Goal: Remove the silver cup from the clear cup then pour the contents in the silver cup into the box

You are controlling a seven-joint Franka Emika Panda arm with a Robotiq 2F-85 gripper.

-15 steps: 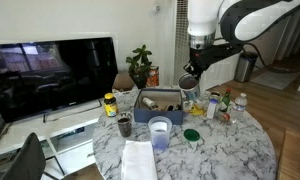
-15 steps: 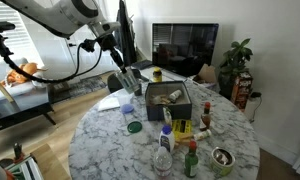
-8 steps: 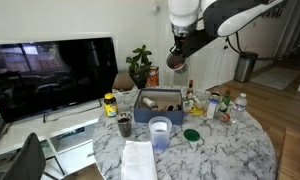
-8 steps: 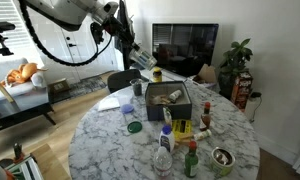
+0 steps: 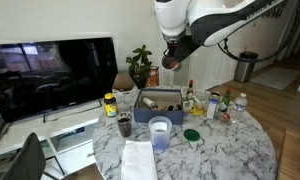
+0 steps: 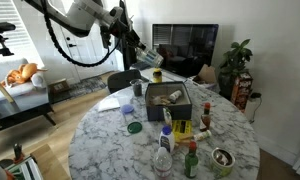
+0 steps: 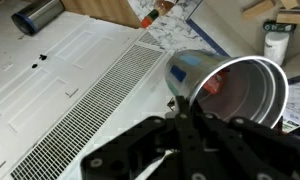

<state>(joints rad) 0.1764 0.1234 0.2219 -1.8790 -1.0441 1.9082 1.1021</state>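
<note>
Silver cup (image 7: 235, 88) is clenched in the tool (image 7: 187, 112), gripped at its rim. It is tipped well over, with its long axis close to level and its open mouth turned sideways rather than up; in the wrist view the mouth faces the camera. In both exterior views it hangs high above the box (image 5: 158, 104), clear of the table (image 5: 225, 150). Just in front of the box, the clear cup (image 5: 160, 132) stands upright.

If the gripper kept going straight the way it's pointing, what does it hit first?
Past the silver cup that the gripper holds, probably the white slatted panel filling the wrist view, not the box. Depth is unclear.
</note>
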